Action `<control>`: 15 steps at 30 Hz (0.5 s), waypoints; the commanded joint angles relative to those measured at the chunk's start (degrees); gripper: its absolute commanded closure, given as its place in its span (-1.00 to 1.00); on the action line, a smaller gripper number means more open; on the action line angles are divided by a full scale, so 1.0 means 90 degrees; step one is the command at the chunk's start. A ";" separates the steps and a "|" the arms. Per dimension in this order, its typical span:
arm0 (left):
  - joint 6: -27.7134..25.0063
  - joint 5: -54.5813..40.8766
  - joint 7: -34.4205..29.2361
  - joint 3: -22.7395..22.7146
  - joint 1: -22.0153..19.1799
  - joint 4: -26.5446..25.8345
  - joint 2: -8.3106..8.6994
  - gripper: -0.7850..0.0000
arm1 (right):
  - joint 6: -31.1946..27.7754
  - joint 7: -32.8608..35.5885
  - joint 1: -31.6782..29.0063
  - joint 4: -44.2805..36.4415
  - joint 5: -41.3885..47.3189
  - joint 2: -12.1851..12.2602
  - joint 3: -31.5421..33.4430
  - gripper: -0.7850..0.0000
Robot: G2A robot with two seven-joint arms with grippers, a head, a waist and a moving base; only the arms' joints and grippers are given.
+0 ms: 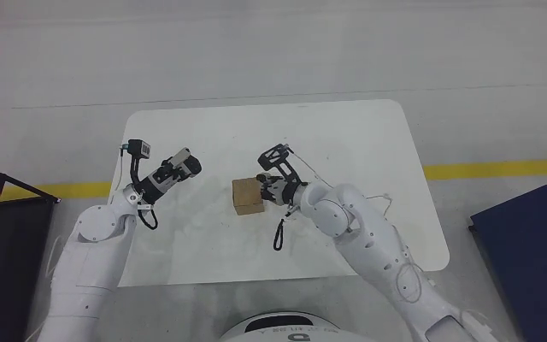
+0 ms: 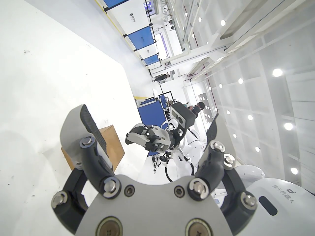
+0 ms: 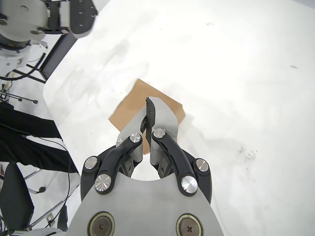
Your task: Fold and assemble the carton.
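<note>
The carton (image 1: 249, 196) sat on the tabletop (image 1: 342, 145) with the right gripper (image 3: 149, 105) at its edge, fingers (image 3: 164, 117) pressed together, seemingly to flatten a flap, while the left gripper (image 1: 191, 162) hung well apart from the carton, fingers spread wide and empty.

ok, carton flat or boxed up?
Boxed up: the carton stands as a closed block, side wall visible in the left wrist view, top flat, no flaps raised.

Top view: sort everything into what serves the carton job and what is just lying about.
Job: brown cardboard carton; shut right tool at it; open left tool, apart; white table.
Lying about: black strap by the right arm; yellow floor stripe; blue panel.
</note>
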 commanded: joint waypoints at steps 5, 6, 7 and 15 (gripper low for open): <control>0.0000 0.0000 0.0000 0.0000 0.0000 0.0000 0.0000 -1.00 | -0.0156 0.0285 0.0063 0.0576 0.0157 -0.0015 -0.0166 1.00; 0.0000 0.0000 0.0000 0.0000 0.0000 0.0000 0.0000 -1.00 | -0.0205 0.0254 0.0127 0.0608 0.0242 -0.0042 -0.0259 1.00; 0.0000 0.0000 0.0000 0.0000 0.0000 0.0000 0.0000 -1.00 | -0.0219 0.0260 0.0197 0.0642 0.0251 -0.0064 -0.0347 1.00; 0.0000 0.0000 0.0000 0.0000 0.0000 0.0000 0.0000 -1.00 | 0.0072 0.0101 -0.0014 0.0196 0.0084 0.0036 0.0068 1.00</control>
